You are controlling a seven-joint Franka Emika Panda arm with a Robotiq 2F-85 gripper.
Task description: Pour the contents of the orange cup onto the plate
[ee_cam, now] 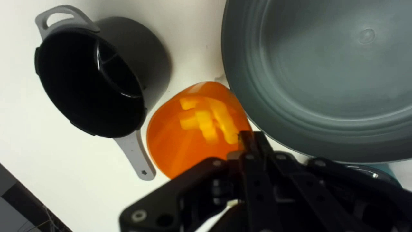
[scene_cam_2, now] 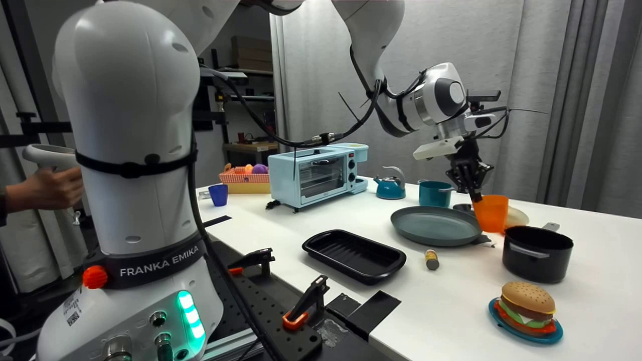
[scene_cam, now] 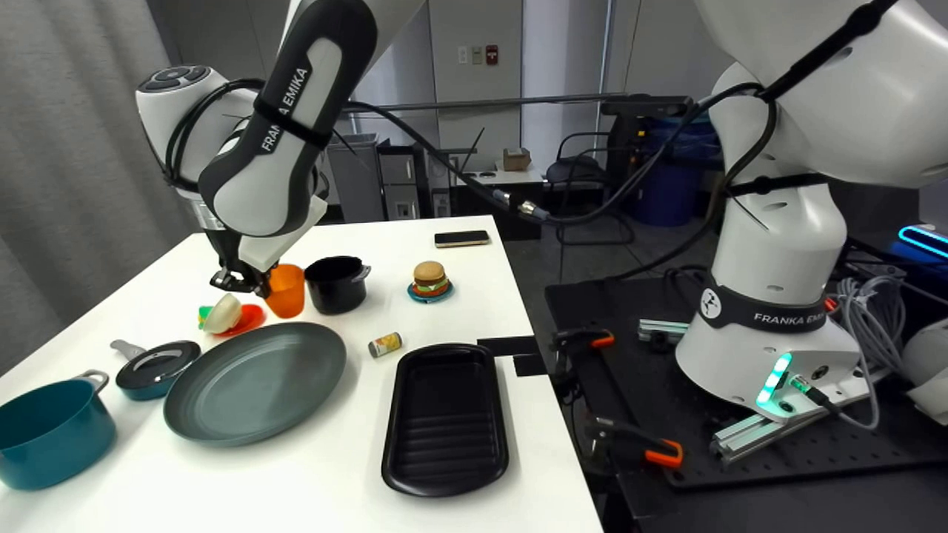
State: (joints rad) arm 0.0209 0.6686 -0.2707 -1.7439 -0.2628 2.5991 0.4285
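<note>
Orange cup (ee_cam: pixel 186 146), rim pinched in claw (ee_cam: pixel 254 137), yellow sticks (ee_cam: pixel 205 124) inside

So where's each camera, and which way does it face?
An exterior view: near the teal pot, facing across the table; arm, base show.
An exterior view: near the base, facing the curtain; arm, base, person's hand show.
Wrist view: on the arm, facing down into the orange cup; gripper shows.
Both exterior views share plate and tray.
</note>
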